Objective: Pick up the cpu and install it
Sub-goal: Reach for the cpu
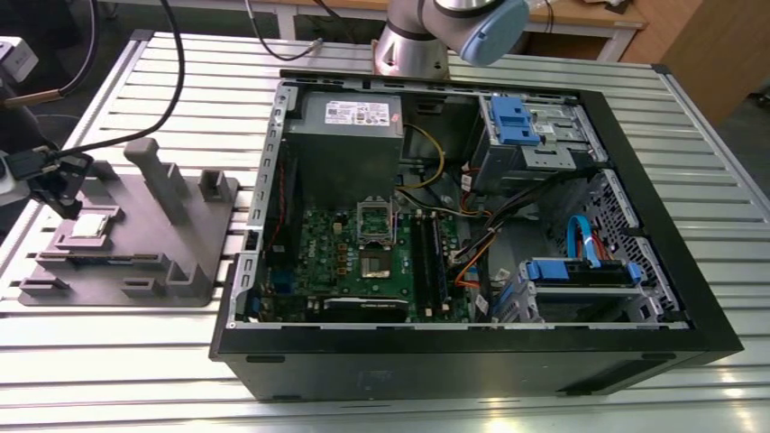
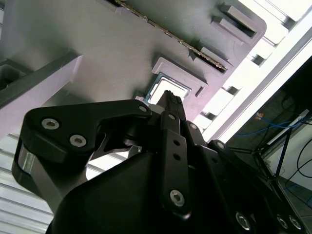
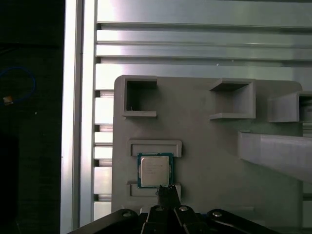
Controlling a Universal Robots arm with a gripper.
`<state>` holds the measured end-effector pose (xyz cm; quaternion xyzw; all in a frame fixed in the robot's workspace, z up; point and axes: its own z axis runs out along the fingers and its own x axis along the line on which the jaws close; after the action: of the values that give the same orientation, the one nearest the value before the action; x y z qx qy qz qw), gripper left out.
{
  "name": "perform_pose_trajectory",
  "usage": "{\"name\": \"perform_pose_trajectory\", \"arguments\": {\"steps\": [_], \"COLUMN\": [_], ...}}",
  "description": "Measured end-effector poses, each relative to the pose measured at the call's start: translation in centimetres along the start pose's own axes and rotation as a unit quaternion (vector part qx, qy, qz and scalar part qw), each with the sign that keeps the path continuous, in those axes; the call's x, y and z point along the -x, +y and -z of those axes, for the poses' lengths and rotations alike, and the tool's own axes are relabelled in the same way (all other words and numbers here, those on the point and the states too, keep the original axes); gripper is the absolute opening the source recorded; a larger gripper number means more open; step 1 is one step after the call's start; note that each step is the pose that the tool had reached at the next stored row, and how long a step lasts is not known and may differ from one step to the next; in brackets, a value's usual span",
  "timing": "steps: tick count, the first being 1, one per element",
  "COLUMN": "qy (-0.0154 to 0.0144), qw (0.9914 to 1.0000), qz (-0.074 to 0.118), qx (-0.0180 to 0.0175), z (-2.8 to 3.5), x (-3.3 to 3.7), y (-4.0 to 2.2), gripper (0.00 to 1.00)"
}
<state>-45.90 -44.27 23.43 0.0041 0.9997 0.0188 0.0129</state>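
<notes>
The cpu [image 1: 94, 223] is a small silver-topped square chip lying flat in a recess of the grey moulded tray [image 1: 144, 271], at the exterior view's left. In both wrist views the cpu [image 3: 155, 170] [image 2: 169, 88] sits just past my black fingertips. My gripper [image 1: 65, 206] hangs over the tray, close above the chip's edge and not touching it. Its fingers [image 3: 167, 194] stand together, shut, with nothing between them. The green circuit board [image 1: 361, 262] lies inside the open computer case, with its metal socket [image 1: 377, 262] near the middle.
The tray has upright posts [image 1: 157, 176] beside the chip. The black case [image 1: 481, 271] fills the exterior view's right, with a power supply [image 1: 346, 135], blue drive brackets [image 1: 511, 122] and loose cables [image 1: 481, 253]. All rest on a slatted aluminium table [image 1: 121, 361].
</notes>
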Motion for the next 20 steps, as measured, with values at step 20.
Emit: {"name": "perform_pose_trajectory", "arguments": {"steps": [20], "qy": [0.0], "qw": [1.0], "qz": [0.0], "qx": [0.0006], "z": [-0.75], "x": [-0.02], "y": [-0.03], "gripper": [0.11]}}
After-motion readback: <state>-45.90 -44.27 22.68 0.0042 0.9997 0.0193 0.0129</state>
